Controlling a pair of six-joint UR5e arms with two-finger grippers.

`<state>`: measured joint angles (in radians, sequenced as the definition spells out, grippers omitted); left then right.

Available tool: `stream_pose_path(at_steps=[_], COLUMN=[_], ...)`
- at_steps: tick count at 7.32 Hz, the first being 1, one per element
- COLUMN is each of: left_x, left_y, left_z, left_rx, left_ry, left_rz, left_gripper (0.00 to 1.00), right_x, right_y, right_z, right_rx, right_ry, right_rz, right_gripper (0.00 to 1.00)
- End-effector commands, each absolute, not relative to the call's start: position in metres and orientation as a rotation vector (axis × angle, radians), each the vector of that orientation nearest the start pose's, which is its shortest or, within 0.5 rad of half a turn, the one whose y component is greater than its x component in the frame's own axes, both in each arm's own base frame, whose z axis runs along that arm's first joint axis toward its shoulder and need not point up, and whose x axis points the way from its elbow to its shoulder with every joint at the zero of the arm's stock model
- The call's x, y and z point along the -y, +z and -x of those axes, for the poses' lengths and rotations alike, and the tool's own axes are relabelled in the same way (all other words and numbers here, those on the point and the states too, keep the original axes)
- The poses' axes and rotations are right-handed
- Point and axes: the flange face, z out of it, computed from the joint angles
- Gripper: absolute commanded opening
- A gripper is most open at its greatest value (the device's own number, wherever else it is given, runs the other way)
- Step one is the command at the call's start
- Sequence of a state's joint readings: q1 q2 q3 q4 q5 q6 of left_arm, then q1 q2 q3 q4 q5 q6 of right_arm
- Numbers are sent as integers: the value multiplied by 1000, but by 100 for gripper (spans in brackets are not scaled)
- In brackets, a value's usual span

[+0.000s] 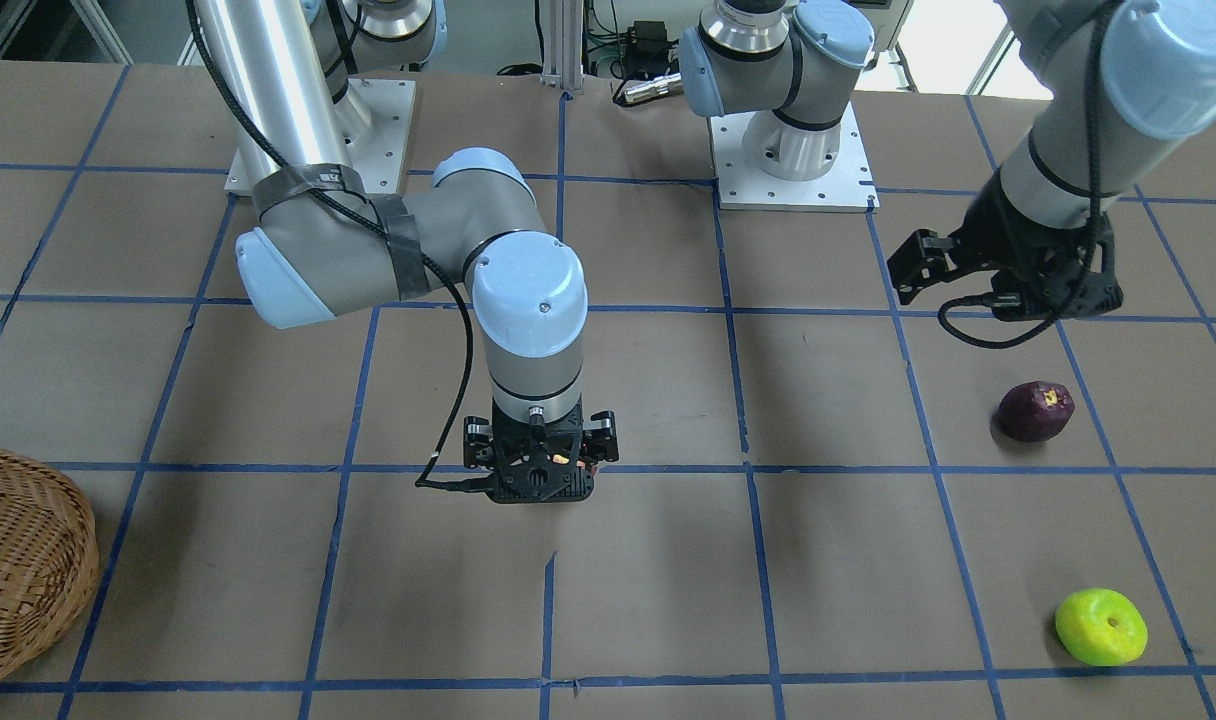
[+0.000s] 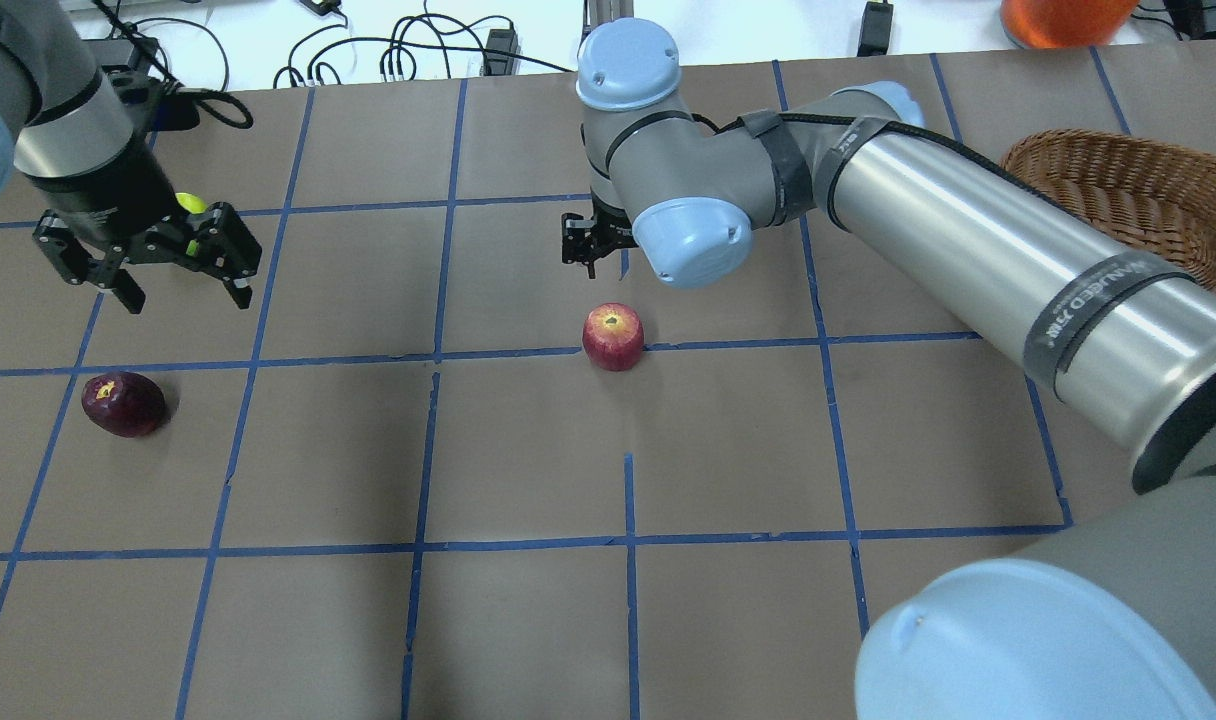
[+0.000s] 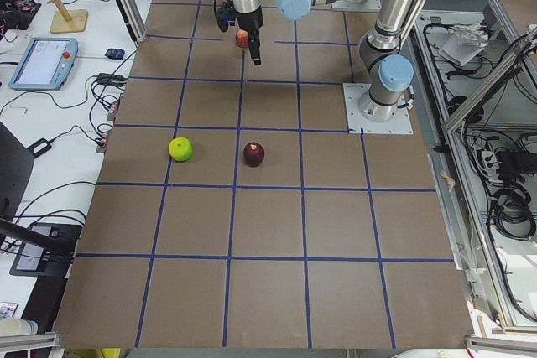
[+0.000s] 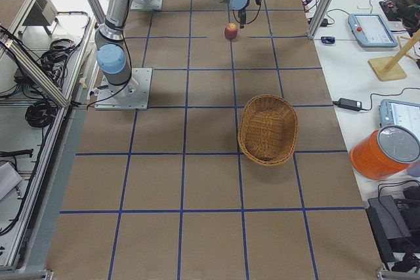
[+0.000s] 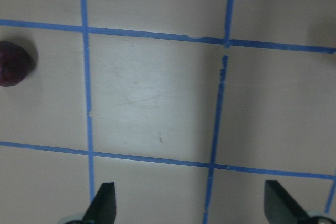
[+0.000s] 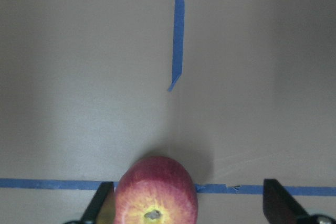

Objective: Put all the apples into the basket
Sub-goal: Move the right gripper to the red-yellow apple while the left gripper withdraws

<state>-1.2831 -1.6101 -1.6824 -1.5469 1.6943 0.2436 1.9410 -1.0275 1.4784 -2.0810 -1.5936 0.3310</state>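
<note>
The red apple (image 2: 613, 337) lies near the table's middle on a blue tape line. My right gripper (image 2: 590, 252) hovers over it, open. In the right wrist view the red apple (image 6: 156, 193) sits between the fingers, close to the left finger (image 6: 103, 203). The dark purple apple (image 2: 123, 403) and the yellow-green apple (image 1: 1101, 627) lie on the robot's left side. My left gripper (image 2: 184, 293) hangs open and empty above the table; the purple apple (image 5: 14, 63) shows at its wrist view's left edge. The wicker basket (image 2: 1128, 190) stands far right.
The brown table carries a grid of blue tape (image 2: 433, 355). Both arm bases (image 1: 793, 150) stand on white plates at the robot's edge. Cables and tablets (image 4: 371, 27) lie on the bench beyond the far edge, with an orange canister (image 4: 384, 152) near the basket.
</note>
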Motion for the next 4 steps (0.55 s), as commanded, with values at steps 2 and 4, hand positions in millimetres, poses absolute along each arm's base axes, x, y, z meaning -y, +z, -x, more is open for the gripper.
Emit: stream_pose_path(at_steps=[2, 4], left_x=[500, 515], left_y=[365, 336], left_z=[-150, -169], left_rx=[-3071, -3040], left_ry=[248, 235], left_rz=[-21, -98], left_gripper=[100, 100], right_x=[573, 573], right_y=[196, 190], right_z=[-380, -381], right_rx=[-3166, -3163], right_ry=[62, 67], right_rz=[32, 39], right_gripper=[100, 100])
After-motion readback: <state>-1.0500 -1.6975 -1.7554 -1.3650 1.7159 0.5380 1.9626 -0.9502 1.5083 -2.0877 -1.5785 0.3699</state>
